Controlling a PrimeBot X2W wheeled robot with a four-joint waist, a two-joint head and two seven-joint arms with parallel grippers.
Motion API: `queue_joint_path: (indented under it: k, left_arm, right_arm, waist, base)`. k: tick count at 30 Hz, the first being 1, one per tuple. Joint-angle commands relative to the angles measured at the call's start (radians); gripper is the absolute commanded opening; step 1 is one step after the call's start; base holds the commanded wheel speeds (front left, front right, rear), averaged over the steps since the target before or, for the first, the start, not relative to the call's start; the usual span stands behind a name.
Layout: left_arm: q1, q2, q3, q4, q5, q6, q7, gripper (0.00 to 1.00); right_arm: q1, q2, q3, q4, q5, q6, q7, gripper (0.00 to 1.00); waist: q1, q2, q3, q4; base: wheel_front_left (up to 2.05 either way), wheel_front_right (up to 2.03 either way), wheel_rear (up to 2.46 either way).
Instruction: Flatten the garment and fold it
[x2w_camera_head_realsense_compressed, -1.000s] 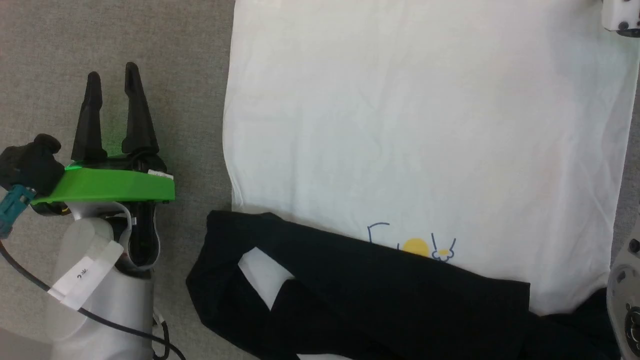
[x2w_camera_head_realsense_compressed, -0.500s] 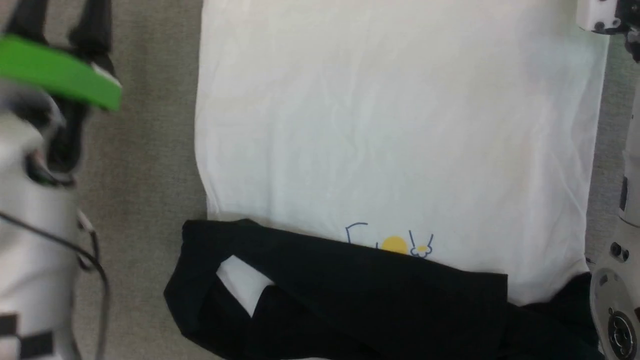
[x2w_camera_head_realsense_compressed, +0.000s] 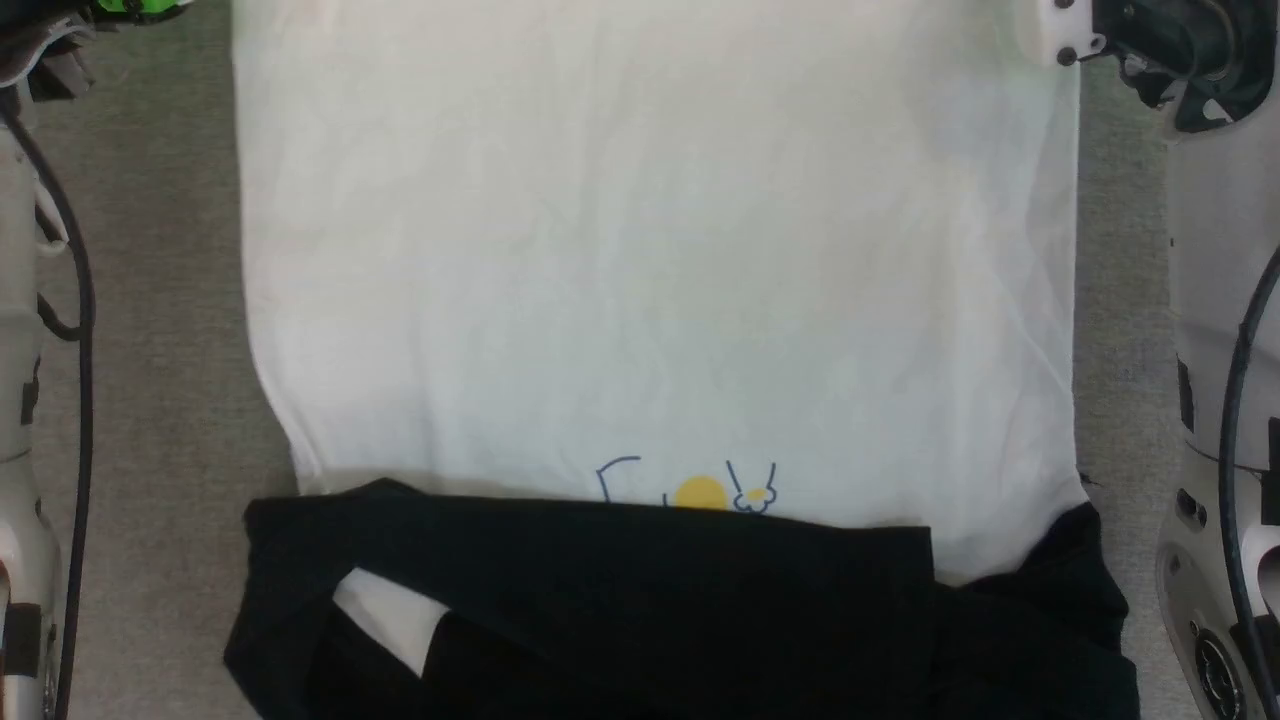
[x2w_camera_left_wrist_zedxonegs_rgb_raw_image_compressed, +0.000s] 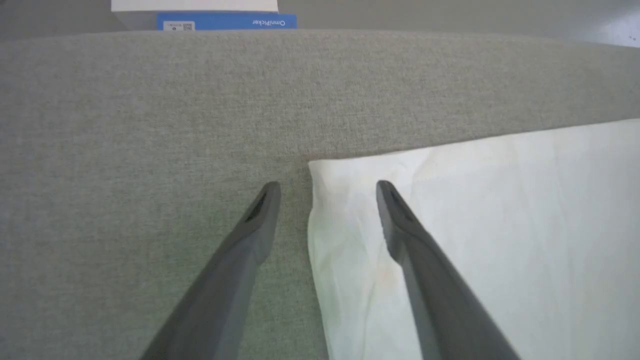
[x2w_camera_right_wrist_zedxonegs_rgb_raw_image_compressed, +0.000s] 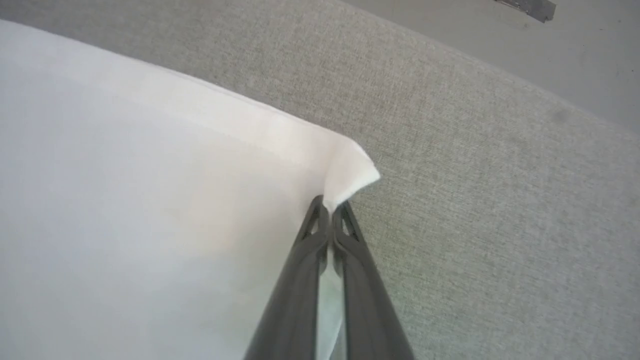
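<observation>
The garment (x2w_camera_head_realsense_compressed: 650, 280) lies spread flat on the grey table, its white body reaching away from me. Its black sleeves (x2w_camera_head_realsense_compressed: 620, 610) are folded across the near end, half covering the small yellow print (x2w_camera_head_realsense_compressed: 700, 492). In the left wrist view my left gripper (x2w_camera_left_wrist_zedxonegs_rgb_raw_image_compressed: 327, 192) is open and straddles the far left corner of the white hem (x2w_camera_left_wrist_zedxonegs_rgb_raw_image_compressed: 320, 172), one finger on the table, one over the cloth. In the right wrist view my right gripper (x2w_camera_right_wrist_zedxonegs_rgb_raw_image_compressed: 330, 207) is shut on the far right hem corner (x2w_camera_right_wrist_zedxonegs_rgb_raw_image_compressed: 352, 177), which puckers up at the tips.
Grey fabric-covered table (x2w_camera_head_realsense_compressed: 160, 330) runs on both sides of the garment. Both pale forearms frame the head view, the left (x2w_camera_head_realsense_compressed: 20, 400) and the right (x2w_camera_head_realsense_compressed: 1220, 400). Beyond the table's far edge stands a blue and white box (x2w_camera_left_wrist_zedxonegs_rgb_raw_image_compressed: 225, 20).
The head view has swung so the garment sits more to the left. My left arm has reached forward, its gripper going past the top edge toward the far left hem corner.
</observation>
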Motion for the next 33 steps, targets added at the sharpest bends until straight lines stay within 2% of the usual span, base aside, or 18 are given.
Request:
queue_joint_path:
  k: [1,8,9,10,11,16,19,29,33]
  left_arm:
    - [-0.017,0.011,-0.007,0.007,0.003,0.01,0.022,1.0]
    - [0.028,0.038,-0.037,0.044,0.017,0.066,0.128,1.0]
    - [0.034,0.035,-0.032,0.042,0.01,0.073,0.133,0.82]
    - [0.043,0.033,-0.028,0.037,0.002,0.076,0.134,0.1]
    - [0.051,0.032,-0.028,0.032,-0.003,0.077,0.141,0.0]
    - [0.069,0.024,0.005,-0.011,-0.024,0.069,0.07,0.0]
    - [0.058,0.02,0.031,-0.029,-0.019,0.056,-0.021,0.0]
    - [-0.072,-0.003,0.087,0.01,0.017,-0.027,-0.362,0.0]
    - [-0.111,-0.01,0.079,0.071,0.021,-0.045,-0.416,0.0]
  right_arm:
    - [-0.019,-0.005,0.009,-0.002,0.008,-0.001,-0.009,0.0]
    - [-0.019,-0.02,0.029,-0.011,0.037,-0.001,-0.02,0.0]
    - [-0.02,-0.024,0.03,-0.011,0.041,-0.001,-0.021,0.0]
    - [-0.021,-0.03,0.033,-0.009,0.045,-0.001,-0.022,0.0]
    - [-0.022,-0.034,0.033,-0.008,0.048,-0.001,-0.024,0.0]
    - [-0.022,-0.038,0.027,-0.02,0.046,-0.001,-0.042,0.0]
    - [-0.032,-0.034,0.011,-0.022,0.045,-0.001,-0.077,0.0]
    - [-0.144,-0.022,-0.028,0.042,-0.034,-0.001,-0.342,0.0]
    - [-0.175,-0.011,-0.038,0.094,-0.049,-0.001,-0.412,0.0]
  waist:
    - [-0.0001,0.0,0.021,-0.027]
    - [-0.0001,0.0,0.033,-0.044]
    - [-0.0001,0.0,0.035,-0.043]
    - [-0.0001,0.0,0.036,-0.043]
    - [-0.0001,0.0,0.035,-0.042]
    - [-0.0001,0.0,0.035,-0.036]
    - [-0.0001,0.0,0.03,-0.035]
    - [-0.0001,0.0,0.02,-0.034]
    - [-0.0001,0.0,0.012,-0.035]
  base:
    - [0.0,0.0,0.0]
    - [0.0,0.0,0.0]
    - [0.0,0.0,0.0]
    - [0.0,0.0,0.0]
    - [0.0,0.0,0.0]
    - [0.0,0.0,0.0]
    - [0.0,0.0,0.0]
    - [0.0,0.0,0.0]
    - [0.0,0.0,0.0]
